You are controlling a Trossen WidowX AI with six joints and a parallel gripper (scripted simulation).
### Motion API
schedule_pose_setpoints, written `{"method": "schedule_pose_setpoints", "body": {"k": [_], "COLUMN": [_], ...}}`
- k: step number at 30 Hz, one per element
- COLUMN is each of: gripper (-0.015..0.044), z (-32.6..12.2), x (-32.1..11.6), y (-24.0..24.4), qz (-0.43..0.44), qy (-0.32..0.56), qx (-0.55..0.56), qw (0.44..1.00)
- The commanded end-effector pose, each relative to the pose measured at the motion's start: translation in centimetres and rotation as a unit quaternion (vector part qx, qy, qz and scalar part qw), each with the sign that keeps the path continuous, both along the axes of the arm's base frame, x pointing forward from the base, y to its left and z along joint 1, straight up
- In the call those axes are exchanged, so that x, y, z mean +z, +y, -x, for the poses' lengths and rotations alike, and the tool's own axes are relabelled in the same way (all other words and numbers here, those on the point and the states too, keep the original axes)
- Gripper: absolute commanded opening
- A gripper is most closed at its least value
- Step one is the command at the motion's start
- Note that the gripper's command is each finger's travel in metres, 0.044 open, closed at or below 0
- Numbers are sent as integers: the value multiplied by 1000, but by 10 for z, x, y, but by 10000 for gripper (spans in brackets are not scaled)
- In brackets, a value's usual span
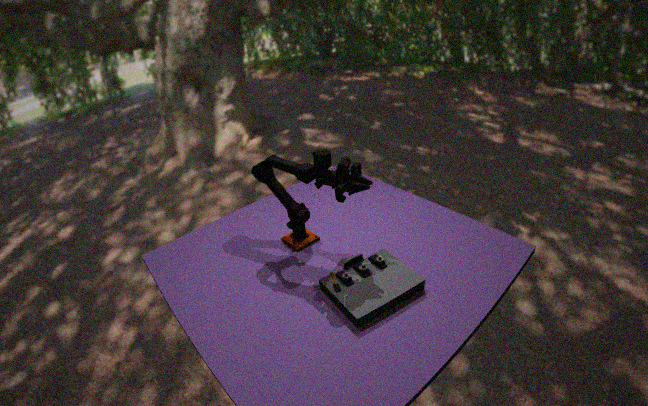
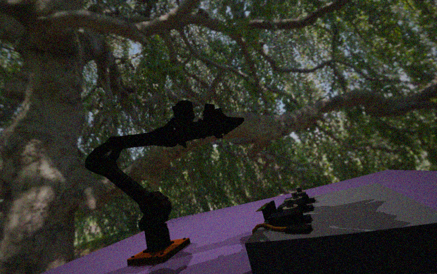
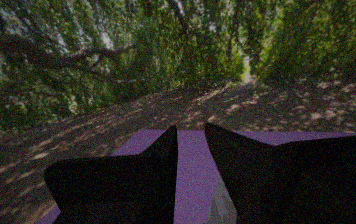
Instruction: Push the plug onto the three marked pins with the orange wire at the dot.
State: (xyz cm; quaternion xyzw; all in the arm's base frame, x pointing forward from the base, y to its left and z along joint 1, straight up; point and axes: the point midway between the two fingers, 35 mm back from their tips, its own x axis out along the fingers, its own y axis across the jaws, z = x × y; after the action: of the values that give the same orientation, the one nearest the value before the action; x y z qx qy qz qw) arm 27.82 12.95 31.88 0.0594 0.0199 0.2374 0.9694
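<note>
A grey printed holder point(image 1: 395, 292) point(image 2: 371, 209) lies on the purple table point(image 1: 240, 310) point(image 2: 209, 229). Black servo bodies point(image 1: 362, 269) point(image 2: 291, 210) stand in a row along its far left edge. An orange lead point(image 1: 334, 278) point(image 2: 270, 227) curls out beside them. The plug and the pins are too small and dark to make out. My gripper point(image 1: 367, 184) point(image 2: 241, 119) point(image 3: 190, 129) hangs high in the air, well behind and above the holder, pointing level. Its fingers stand narrow with a clear gap, and nothing is between them.
The arm's orange base plate point(image 1: 300, 240) point(image 2: 158, 254) is bolted to the table left of the holder. A grey corner point(image 3: 222, 210) shows low in the wrist view. Trees and shaded ground surround the table.
</note>
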Motion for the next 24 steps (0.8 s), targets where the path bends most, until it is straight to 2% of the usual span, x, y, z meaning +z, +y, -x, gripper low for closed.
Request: {"method": "schedule_pose_setpoints", "body": {"k": [1, 11, 13, 24], "gripper": [115, 115, 115, 115], "z": [-18, -36, -38, -86], "x": [3, 12, 10, -25], "y": [-39, -126, -127, -145], "qz": [15, 50, 51, 75], "qy": [-19, -53, -44, 119], "qx": [-76, -234, -234, -250], "qw": [997, 970, 970, 958]}}
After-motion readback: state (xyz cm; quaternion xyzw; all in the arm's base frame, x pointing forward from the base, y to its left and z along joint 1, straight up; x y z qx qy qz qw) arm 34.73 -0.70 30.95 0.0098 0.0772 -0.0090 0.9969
